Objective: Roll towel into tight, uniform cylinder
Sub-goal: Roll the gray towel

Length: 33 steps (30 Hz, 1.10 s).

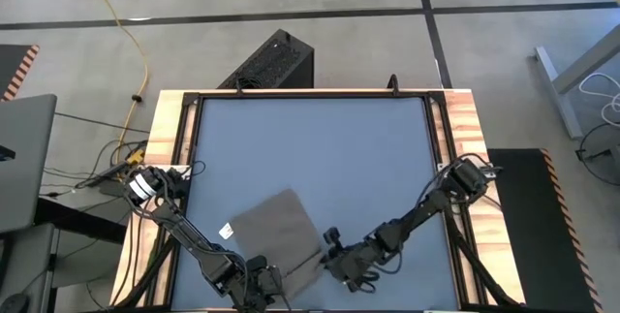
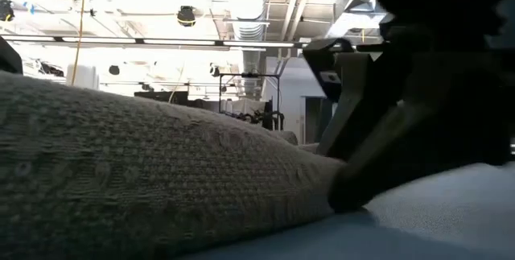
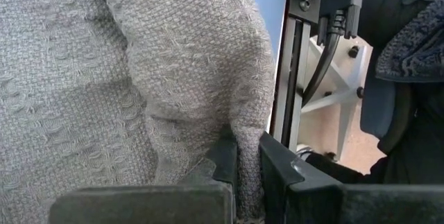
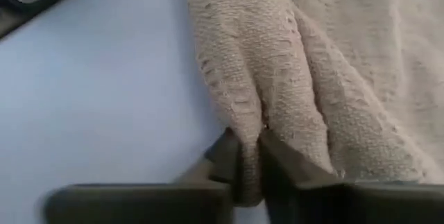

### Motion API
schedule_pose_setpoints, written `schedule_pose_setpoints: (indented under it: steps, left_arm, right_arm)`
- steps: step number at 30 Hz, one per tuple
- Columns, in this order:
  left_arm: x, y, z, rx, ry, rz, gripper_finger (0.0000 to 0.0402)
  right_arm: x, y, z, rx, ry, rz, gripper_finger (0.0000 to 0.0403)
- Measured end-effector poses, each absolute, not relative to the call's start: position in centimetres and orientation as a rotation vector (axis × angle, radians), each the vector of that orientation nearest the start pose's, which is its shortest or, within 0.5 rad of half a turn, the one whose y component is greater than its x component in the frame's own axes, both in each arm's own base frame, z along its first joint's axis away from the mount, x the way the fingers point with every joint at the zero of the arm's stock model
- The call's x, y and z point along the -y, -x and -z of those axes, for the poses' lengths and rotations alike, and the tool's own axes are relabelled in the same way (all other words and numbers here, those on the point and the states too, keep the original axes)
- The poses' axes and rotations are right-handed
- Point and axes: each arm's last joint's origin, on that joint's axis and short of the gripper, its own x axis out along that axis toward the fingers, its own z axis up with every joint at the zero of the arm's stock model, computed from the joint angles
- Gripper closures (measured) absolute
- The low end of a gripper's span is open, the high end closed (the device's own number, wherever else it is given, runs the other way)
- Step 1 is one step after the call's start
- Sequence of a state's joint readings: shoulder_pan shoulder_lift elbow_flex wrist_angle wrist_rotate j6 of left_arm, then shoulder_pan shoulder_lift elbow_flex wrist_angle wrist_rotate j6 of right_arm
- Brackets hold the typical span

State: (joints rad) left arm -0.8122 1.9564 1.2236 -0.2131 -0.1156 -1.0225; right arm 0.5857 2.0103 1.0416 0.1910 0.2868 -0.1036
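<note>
We note one towel at the table's near edge, both grippers pinching folds: left gripper, right gripper. One black box stands beyond.

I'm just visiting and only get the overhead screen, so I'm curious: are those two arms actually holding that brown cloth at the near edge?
Observer: Yes. The left wrist view shows the left tool pinched shut on a fold of the towel.
Operator: And the other arm?
Observer: The right tool also has a towel ridge squeezed between its fingers.
Operator: Is the cloth flat?
Observer: No. The low view shows it humped up off the blue table.
</note>
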Motion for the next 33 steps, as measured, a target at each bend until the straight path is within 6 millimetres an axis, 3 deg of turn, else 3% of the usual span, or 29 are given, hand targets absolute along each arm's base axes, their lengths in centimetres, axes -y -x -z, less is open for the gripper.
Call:
schedule_pose_setpoints:
  steps: [2, 9, 15, 26, 33]
  left_arm:
    - [28.7, -27.6, -15.1, -1.066, 0.489, 0.143, 0.0390]
    - [28.4, -27.9, -15.1, -1.025, 0.426, 0.131, 0.0390]
    - [27.8, -28.4, -15.0, -1.029, 0.412, 0.136, 0.0390]
    - [28.0, -27.9, -14.8, -1.103, 0.422, 0.173, 0.0374]
    - [27.7, -27.3, -15.3, -1.159, 0.407, 0.169, 0.0312]
  right_arm:
    - [-20.3, -32.9, -10.8, -0.738, 0.371, -0.359, 0.0377]
    - [-17.9, -32.2, -12.8, -1.009, -0.070, -0.485, 0.0376]
    - [-17.2, -32.7, -13.6, -1.112, -0.480, -0.566, 0.0374]
    - [-14.9, -35.1, -8.4, -1.232, -0.778, -0.412, 0.0372]
    - [-14.8, -35.5, -8.0, -1.237, -0.876, -0.381, 0.0369]
